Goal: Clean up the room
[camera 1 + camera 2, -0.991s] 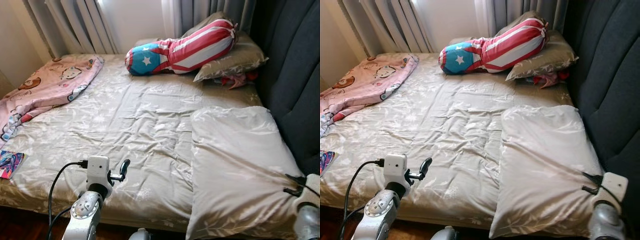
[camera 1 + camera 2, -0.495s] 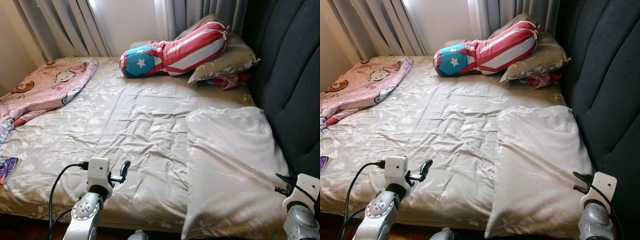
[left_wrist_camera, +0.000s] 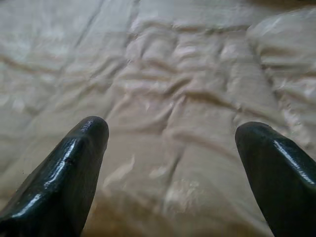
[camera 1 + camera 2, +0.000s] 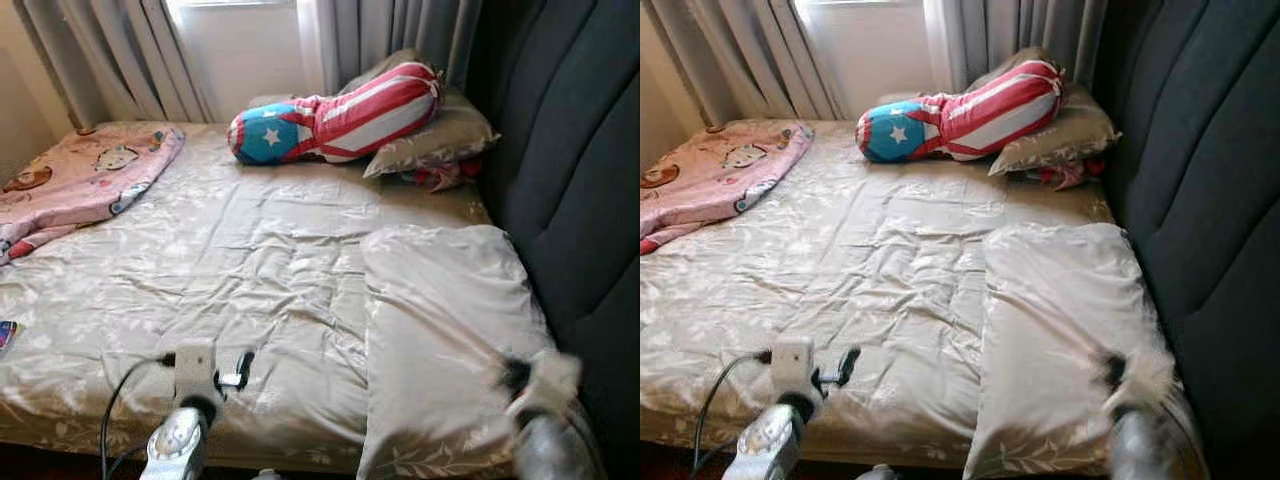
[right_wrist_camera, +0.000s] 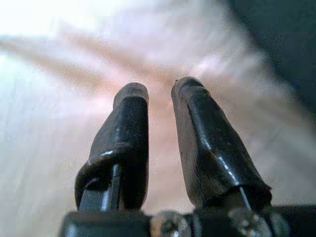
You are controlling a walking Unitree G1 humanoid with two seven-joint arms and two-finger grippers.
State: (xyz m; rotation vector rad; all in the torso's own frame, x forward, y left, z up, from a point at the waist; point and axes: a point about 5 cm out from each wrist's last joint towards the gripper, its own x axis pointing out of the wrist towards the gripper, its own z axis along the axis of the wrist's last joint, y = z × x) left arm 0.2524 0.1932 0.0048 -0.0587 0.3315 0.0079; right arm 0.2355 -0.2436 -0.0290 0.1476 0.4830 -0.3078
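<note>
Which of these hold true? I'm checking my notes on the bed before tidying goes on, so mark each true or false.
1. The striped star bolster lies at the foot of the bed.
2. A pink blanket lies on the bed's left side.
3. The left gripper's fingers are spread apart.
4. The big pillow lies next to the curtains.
1. False. The bolster lies at the far end, leaning on a pillow by the curtains.
2. True. The pink blanket is there.
3. True. The left gripper is open above the sheet.
4. False. The big pillow lies beside the dark headboard.
</note>
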